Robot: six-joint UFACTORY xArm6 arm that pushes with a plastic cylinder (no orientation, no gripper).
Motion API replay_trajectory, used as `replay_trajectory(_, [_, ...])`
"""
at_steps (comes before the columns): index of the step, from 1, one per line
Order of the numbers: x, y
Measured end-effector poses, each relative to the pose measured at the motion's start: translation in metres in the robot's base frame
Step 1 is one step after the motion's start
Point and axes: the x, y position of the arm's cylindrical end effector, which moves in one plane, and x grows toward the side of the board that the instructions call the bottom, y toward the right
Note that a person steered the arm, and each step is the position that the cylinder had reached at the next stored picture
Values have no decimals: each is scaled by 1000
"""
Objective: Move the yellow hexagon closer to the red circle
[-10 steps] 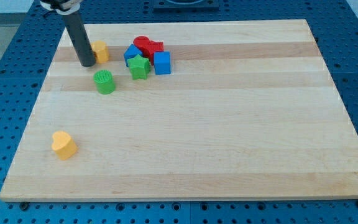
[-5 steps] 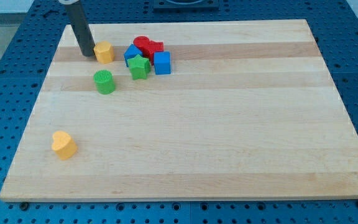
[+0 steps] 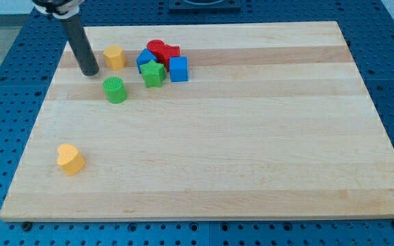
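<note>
One view only — high, angled down over the whole wooden board (image 3: pixel 252 137) from its near edge.

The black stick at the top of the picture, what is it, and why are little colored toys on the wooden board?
That stick is the end of a robot arm. It has no hand and holds nothing; it just pushes with my tip. One camera looks down on the wooden board. My tip sits just left of the yellow hexagon, not touching it. To the hexagon's right is a huddle: the red circle, another red block, two blue blocks and a green star. A green cylinder and another yellow block sit apart.
</note>
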Motion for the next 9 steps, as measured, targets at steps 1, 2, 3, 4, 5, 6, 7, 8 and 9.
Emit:
replay_trajectory(1, [-5,17])
replay_trajectory(2, [-9,21])
replay_trajectory(3, [-9,5])
replay_trajectory(4, [-17,-5])
replay_trajectory(5, [-30,1])
replay_trajectory(6, [-38,16])
replay_trajectory(7, [-40,29])
replay_trajectory(8, [-41,31])
replay_trajectory(9, [-23,8])
